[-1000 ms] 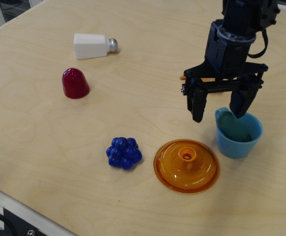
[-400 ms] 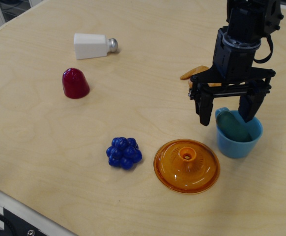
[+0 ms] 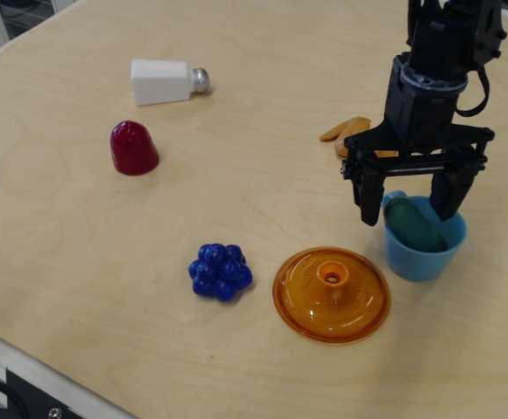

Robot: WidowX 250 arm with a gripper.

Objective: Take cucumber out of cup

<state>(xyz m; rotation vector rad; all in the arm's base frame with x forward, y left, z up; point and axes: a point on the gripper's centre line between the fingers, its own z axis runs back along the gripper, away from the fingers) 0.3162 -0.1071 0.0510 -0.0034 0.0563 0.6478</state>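
Cup [image 3: 424, 249], light blue, right side of desk [image 3: 79, 262]: holds cucumber [image 3: 411, 223]. Gripper [image 3: 411, 205] hangs above it, fingers [image 3: 370, 199] apart, straddling the cup's left rim.

Bright, even overhead light fills the wooden table [image 3: 106, 244], casting only soft, short shadows beneath objects (faint glare on the orange lid [image 3: 332, 294]), with sharp focus from near edge to far corners.
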